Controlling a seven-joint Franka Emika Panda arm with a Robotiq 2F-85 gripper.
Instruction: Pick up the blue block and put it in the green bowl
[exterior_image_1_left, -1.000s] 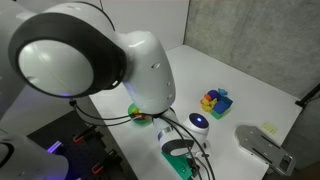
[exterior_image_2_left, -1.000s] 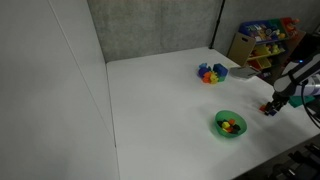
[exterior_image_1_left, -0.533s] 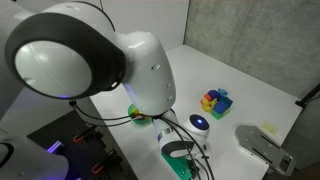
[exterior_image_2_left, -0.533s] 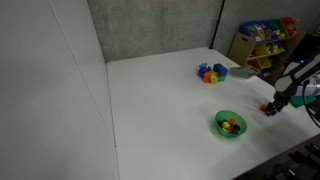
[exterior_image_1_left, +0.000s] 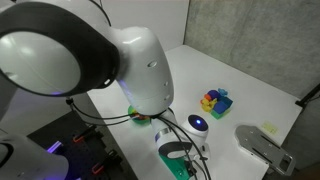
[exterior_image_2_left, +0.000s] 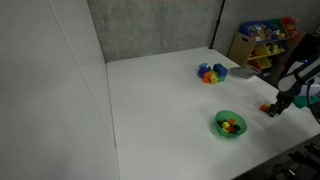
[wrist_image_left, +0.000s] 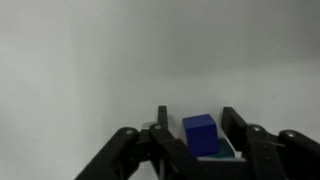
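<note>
White desk (exterior_image_2_left: 160, 100) fills the scene, backed by a grey wall and a shelf of colourful toys (exterior_image_2_left: 262, 38). At the desk's edge the robot's black two-fingered hand (wrist_image_left: 197, 128) is down low. In the wrist view the tiny dark-blue cube (wrist_image_left: 200, 134) sits right between its fingers (wrist_image_left: 232, 125). One finger looks close against the cube while a gap shows on the other side, so I judge the hand to be spread around it, not yet clamped. The small round bright-green bowl (exterior_image_2_left: 220, 127) lies near the hand, off to its side toward the desk's middle. It has small coloured pieces inside but no blue cube. A multicoloured block pile (exterior_image_2_left: 211, 73) sits well away from the bowl and the hand. The approach looks done; closing, lifting, carrying and dropping remain. No brand, label or writing can be read anywhere.
</note>
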